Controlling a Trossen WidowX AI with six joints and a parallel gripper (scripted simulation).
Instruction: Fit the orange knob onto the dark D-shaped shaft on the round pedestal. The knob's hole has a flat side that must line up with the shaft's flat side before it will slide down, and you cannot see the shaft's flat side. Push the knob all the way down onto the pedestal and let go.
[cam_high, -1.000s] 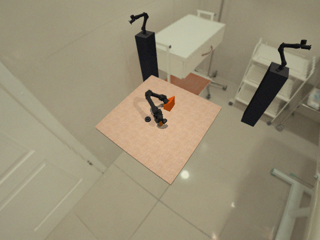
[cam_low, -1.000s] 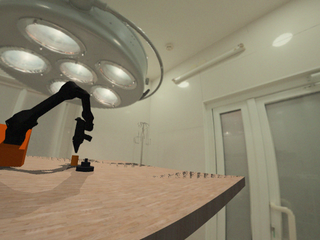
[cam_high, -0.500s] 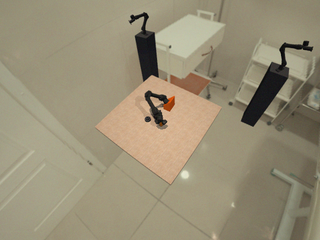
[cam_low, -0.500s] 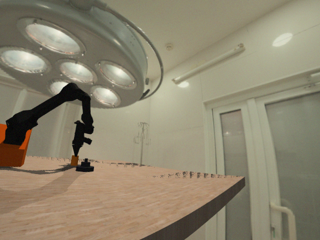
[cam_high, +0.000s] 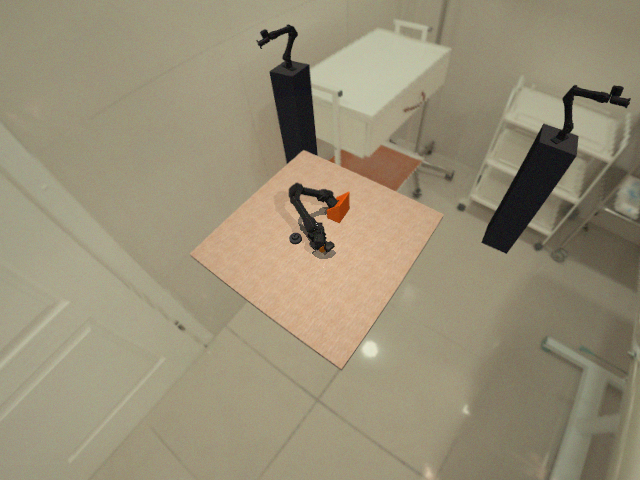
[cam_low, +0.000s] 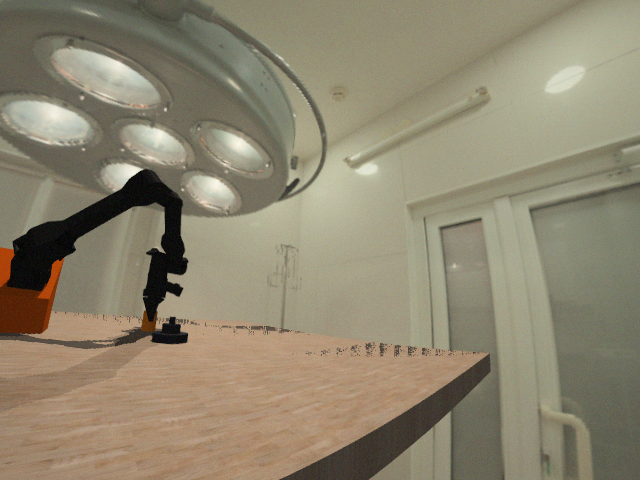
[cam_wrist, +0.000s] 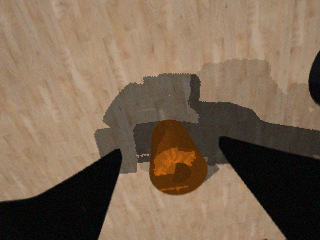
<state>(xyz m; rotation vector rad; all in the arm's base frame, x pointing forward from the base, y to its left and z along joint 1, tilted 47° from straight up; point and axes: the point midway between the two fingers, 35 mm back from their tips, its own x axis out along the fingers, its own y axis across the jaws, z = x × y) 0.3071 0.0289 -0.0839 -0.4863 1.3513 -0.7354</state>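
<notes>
The gripper is held wide open with nothing in it, one finger on each side of the orange knob standing on the table, so it can be grabbed.

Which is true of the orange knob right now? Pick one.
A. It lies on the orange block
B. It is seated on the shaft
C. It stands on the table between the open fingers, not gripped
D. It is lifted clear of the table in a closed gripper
C: in the wrist view the orange knob stands on the table with a gap to each finger of the open gripper.
</notes>
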